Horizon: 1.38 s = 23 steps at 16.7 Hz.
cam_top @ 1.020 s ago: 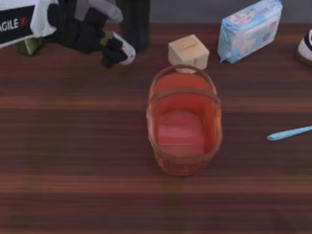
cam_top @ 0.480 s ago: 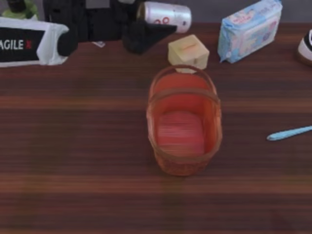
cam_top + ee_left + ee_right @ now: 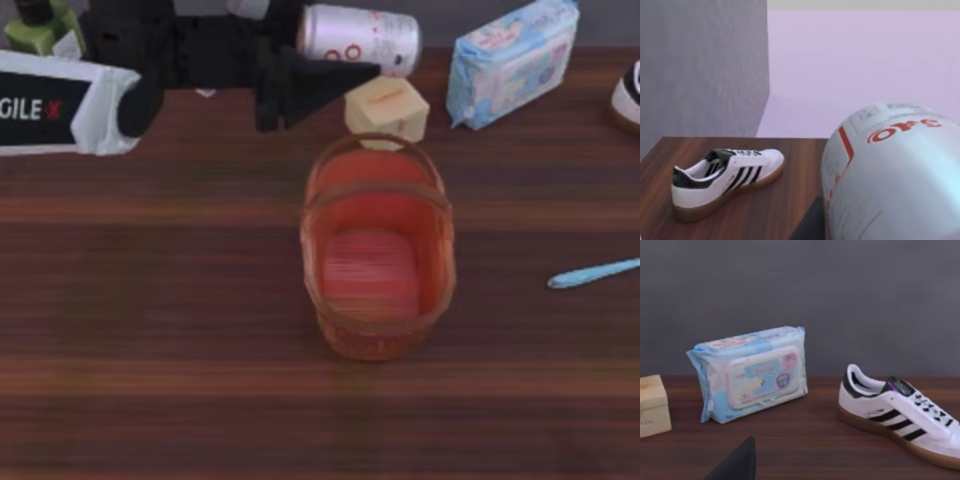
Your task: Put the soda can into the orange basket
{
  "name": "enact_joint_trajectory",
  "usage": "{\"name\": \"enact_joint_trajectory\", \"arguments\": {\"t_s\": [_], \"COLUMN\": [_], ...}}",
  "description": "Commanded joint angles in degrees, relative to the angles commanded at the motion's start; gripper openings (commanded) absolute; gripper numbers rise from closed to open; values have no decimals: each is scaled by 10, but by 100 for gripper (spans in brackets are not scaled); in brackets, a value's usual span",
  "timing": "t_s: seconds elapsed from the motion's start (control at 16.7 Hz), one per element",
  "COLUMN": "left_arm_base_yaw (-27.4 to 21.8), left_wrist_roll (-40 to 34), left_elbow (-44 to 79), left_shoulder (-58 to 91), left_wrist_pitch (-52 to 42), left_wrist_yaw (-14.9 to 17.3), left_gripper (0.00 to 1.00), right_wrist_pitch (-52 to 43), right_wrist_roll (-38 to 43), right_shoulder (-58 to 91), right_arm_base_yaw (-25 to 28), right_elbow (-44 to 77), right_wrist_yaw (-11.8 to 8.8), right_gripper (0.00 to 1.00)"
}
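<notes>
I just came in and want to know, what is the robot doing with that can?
The left gripper holds the soda can lying sideways, up in the air at the far edge of the table. The can hangs beside a small tan box, just beyond the orange basket, which has nothing in it. So the can is picked up but not dropped in. The right arm is not in the top view.

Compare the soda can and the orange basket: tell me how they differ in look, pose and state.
The soda can is white with red lettering and opaque; the orange basket is translucent orange with a hoop handle. The can lies sideways, held by the left gripper near the table's far edge; the basket stands upright mid-table. The can is much smaller than the basket. The basket holds nothing.
</notes>
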Motion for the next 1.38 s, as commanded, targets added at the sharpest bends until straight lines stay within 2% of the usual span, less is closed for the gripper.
{"name": "enact_joint_trajectory", "arguments": {"t_s": [0.3,0.72,1.02,1.38], "left_arm_base_yaw": [4,13,15,15], "left_wrist_roll": [1,-2,-3,-3], "left_elbow": [0,-39,-45,-45], "left_shoulder": [11,123,138,138], "left_wrist_pitch": [9,169,185,185], "left_wrist_yaw": [0,2,1,1], "left_gripper": [0,0,0,45], "right_wrist_pitch": [0,0,0,0], "right_wrist_roll": [0,0,0,0], "right_shoulder": [0,0,0,0], "right_arm_base_yaw": [0,0,0,0], "right_elbow": [0,0,0,0], "right_wrist_yaw": [0,0,0,0], "right_gripper": [100,100,100,100]}}
